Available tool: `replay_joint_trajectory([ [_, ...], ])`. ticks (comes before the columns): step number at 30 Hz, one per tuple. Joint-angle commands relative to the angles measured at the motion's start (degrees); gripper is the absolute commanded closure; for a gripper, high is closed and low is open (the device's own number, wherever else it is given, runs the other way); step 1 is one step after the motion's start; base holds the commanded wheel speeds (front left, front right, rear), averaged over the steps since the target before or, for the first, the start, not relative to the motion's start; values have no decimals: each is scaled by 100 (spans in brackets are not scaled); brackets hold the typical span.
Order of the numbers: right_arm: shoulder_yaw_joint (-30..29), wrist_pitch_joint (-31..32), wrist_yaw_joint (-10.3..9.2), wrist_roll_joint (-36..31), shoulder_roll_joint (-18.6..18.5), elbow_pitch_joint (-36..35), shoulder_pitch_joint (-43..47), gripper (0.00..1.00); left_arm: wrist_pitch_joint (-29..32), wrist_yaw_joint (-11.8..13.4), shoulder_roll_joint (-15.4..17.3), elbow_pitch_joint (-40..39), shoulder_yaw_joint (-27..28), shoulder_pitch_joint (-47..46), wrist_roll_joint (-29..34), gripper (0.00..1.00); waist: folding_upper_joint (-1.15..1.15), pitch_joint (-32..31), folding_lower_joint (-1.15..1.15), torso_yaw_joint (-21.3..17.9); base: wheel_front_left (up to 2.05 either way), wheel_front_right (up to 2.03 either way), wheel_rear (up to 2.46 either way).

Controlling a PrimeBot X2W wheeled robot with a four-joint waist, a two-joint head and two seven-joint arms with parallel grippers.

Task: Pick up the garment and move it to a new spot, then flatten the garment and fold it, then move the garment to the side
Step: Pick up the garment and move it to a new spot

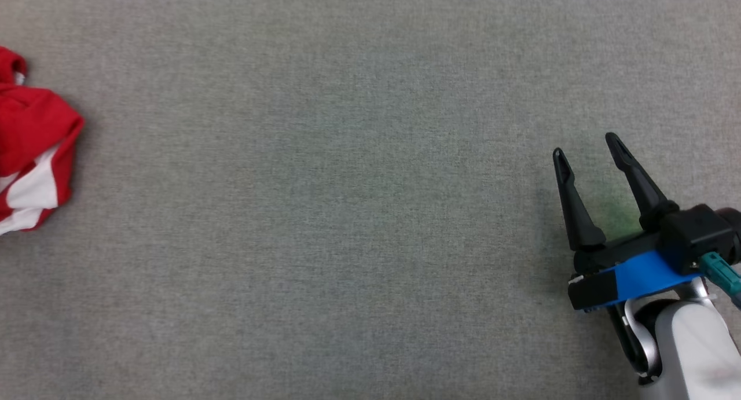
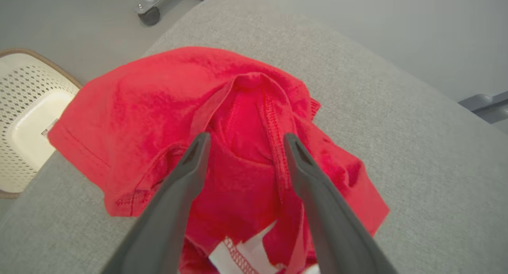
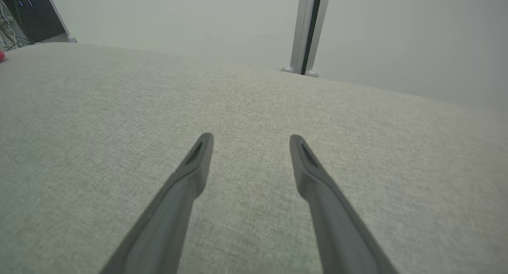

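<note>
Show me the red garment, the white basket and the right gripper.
red garment (image 2: 151, 103), left wrist view, bunched red cloth.
white basket (image 2: 24, 83), left wrist view, perforated wall.
right gripper (image 1: 585, 145), head view, midway between fingertips.

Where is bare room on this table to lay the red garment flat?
The grey table top between the crumpled red-and-white garment at the left and the open right gripper is bare, in front of that gripper too. The left end is crowded: the garment heaps near the table's edge, the open left gripper aimed at it, a white perforated basket beyond.
</note>
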Motion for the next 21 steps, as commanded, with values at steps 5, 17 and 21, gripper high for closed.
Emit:
replay_joint_trajectory([
  [5, 92, -61, 1, -21, 22, -141, -243, 0, 846, 224, 72, 442, -45, -172, -324, 0, 0, 255, -1, -283, 0, 0, 0],
  [17, -1, -328, 1, 51, 243, 121, -98, 0, 1543, 519, 299, 284, -32, 580, -508, 100, 0, -66, -1, -621, 0, 0, 0],
  [21, -27, -368, 1, 50, 280, 212, -49, 0, 1230, 451, 477, 69, 33, 515, -332, 100, 0, -311, -1, -573, 0, 0, 0],
])
